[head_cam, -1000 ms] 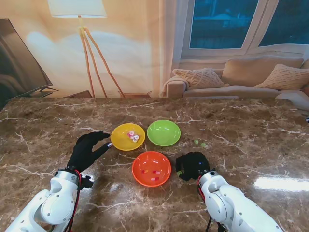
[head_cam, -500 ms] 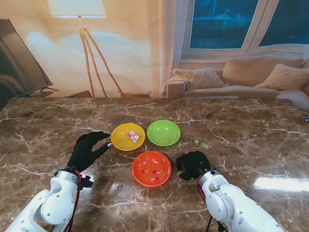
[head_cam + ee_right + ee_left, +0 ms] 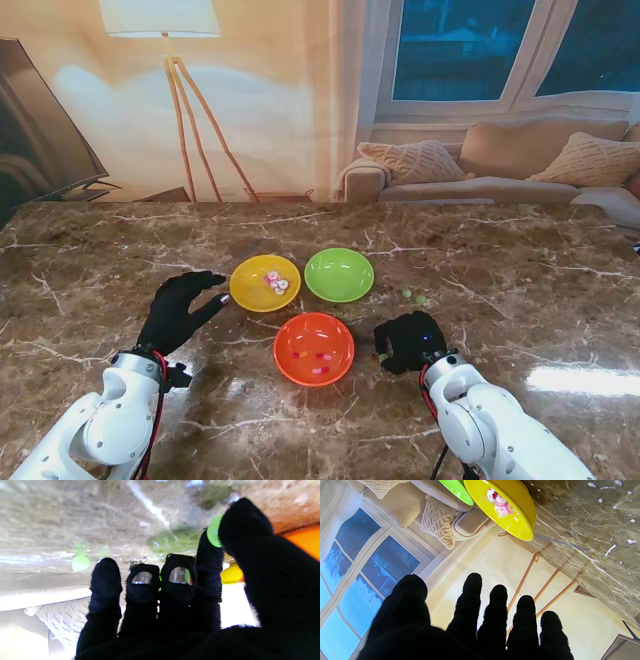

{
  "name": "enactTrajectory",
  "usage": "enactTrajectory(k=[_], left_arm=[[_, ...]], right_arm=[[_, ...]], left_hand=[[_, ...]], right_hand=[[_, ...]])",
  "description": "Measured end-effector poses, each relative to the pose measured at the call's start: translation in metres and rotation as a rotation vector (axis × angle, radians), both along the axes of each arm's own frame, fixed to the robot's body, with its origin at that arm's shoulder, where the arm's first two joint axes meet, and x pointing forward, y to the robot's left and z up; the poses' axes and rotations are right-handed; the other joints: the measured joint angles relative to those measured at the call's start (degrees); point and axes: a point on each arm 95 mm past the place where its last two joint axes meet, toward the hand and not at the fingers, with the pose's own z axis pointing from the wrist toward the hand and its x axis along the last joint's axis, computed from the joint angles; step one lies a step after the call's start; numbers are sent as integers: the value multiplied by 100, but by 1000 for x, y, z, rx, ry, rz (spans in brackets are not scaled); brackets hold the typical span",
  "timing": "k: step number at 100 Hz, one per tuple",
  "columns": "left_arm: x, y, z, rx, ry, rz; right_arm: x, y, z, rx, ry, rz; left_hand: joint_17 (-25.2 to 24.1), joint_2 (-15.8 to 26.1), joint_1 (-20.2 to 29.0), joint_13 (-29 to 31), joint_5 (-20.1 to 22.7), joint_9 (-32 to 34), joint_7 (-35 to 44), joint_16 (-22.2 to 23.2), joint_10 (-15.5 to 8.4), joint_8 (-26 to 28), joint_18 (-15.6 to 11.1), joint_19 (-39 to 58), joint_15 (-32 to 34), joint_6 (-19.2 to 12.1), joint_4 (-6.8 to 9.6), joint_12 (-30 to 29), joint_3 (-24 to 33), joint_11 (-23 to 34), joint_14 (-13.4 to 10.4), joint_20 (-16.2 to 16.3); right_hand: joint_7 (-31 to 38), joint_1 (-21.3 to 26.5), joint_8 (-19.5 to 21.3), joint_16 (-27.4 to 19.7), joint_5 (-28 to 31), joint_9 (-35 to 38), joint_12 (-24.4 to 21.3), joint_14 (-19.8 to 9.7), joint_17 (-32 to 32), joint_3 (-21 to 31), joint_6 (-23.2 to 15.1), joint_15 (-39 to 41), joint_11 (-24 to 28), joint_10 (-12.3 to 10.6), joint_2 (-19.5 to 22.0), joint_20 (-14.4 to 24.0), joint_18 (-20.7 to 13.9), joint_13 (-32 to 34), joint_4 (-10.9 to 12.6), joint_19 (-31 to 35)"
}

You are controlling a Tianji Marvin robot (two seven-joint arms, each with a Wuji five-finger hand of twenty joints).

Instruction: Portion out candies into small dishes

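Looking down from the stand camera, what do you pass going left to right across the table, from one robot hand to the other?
Left robot hand → yellow dish → green dish → right robot hand. The orange dish overlaps the yellow and green ones sideways, so I left it out of the order.

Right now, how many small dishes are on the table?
3. The yellow dish sits by the left hand, the green dish is to its right, and the orange dish is nearer to me, beside the right hand.
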Motion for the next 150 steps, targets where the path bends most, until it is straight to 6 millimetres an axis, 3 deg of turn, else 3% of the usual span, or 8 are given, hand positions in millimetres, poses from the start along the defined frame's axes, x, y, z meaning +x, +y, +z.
enactTrajectory(k=[29, 62, 107, 137, 150], left_arm=[[0, 0, 0, 0, -3, 0], [0, 1, 0, 0, -3, -1], [1, 0, 0, 0, 6, -5], [1, 0, 0, 2, 11, -3], [1, 0, 0, 3, 13, -2]], right_arm=[[13, 1, 38, -7, -90, 47], [72, 19, 74, 16, -190, 72], [132, 40, 69, 34, -172, 42], [151, 53, 63, 37, -149, 24], [156, 54, 60, 39, -129, 15]], left_hand=[[0, 0, 0, 0, 0, 0, 0, 0, 0, 0, 1, -3, 0, 0, 0, 0, 0, 0, 0, 0], [-1, 0, 0, 0, 0, 0, 0, 0, 0, 0, 1, -8, 0, 0, 0, 0, 0, 0, 0, 1], [-1, 0, 0, 0, 0, 0, 0, 0, 0, 0, 1, -10, 0, 0, 0, 0, 0, 0, 0, 3], [-1, 0, 0, 0, 0, 0, 0, 0, 0, 0, 0, -11, 0, 0, 0, 0, 0, 0, 0, 3], [-1, 0, 0, 0, 0, 0, 0, 0, 0, 0, 1, -13, 0, 0, 0, 0, 0, 0, 0, 4]], right_hand=[[-1, 0, 2, 0, 0, -1, 1, -1, 0, 0, 0, -1, 0, 0, -1, 0, 0, 0, 0, -1], [-6, 0, 2, 0, 0, -1, 1, -3, 6, 0, 0, -4, 1, 0, -1, -1, 0, 0, 0, -3], [-9, 0, 2, 0, 0, -1, 1, -4, 12, -45, 0, -8, 1, 0, -1, -3, -1, 0, 0, -4], [-13, 1, -31, 0, 0, -1, 1, -7, 21, -51, 0, -9, 1, -1, -1, -7, -1, 0, 1, -4], [-53, 2, -236, 0, 0, -1, 1, -10, 66, -52, 0, -10, 1, -19, -1, -69, -3, 0, 1, -5]])
